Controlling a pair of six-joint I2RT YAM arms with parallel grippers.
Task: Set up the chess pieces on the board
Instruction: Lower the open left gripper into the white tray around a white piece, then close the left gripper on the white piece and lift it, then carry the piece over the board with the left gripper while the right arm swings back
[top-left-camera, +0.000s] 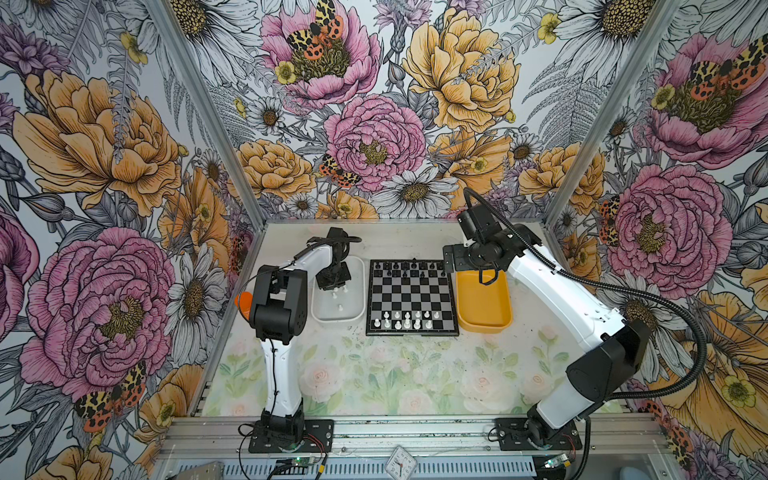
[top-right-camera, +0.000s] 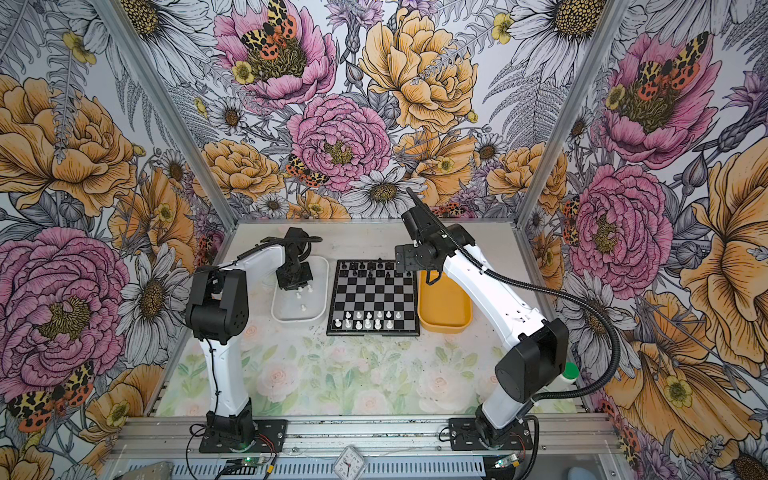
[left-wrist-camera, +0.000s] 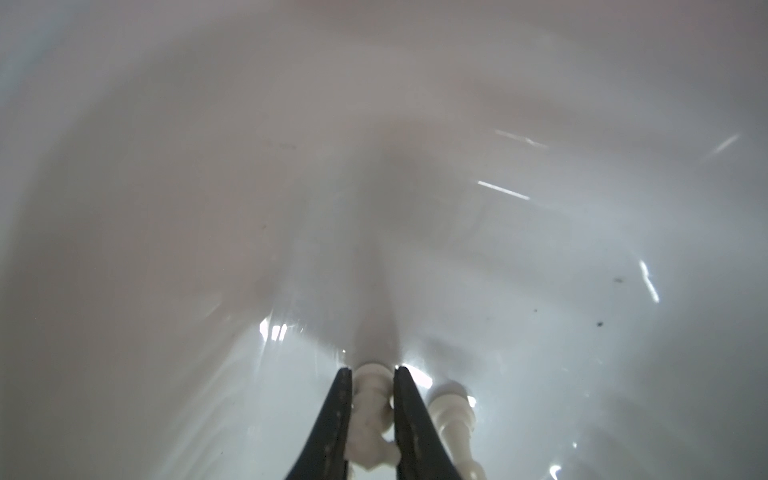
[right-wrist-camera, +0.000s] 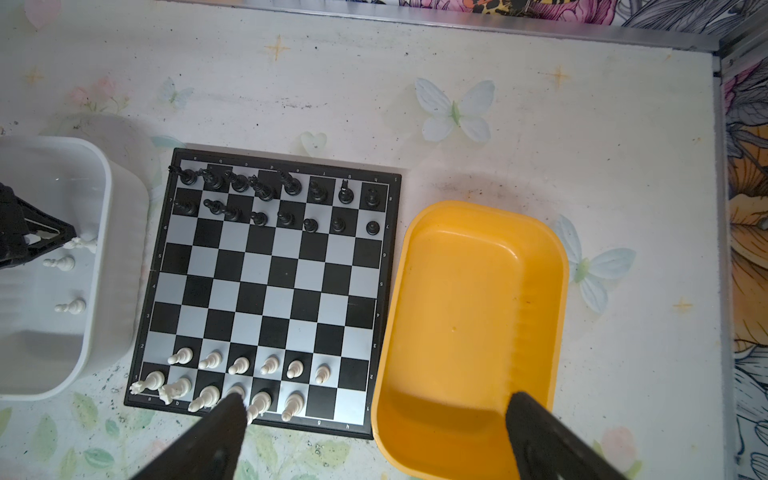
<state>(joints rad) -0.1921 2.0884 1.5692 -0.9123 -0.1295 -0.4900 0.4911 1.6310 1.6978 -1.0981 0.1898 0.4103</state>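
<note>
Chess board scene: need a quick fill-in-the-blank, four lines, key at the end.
1. The piece clamped in the left gripper is ___ in colour.
2. The jaws of the right gripper stand ___.
3. The yellow tray is completely ___.
4. The black pieces fill ___ rows of the board.
Missing words: white; open; empty; two.

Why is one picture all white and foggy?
Left wrist view: the camera is inside the white tray, its blurred walls streaked with glare; only the left gripper and the white piece it pinches look sharp. Right wrist view: the board is crisp.
</note>
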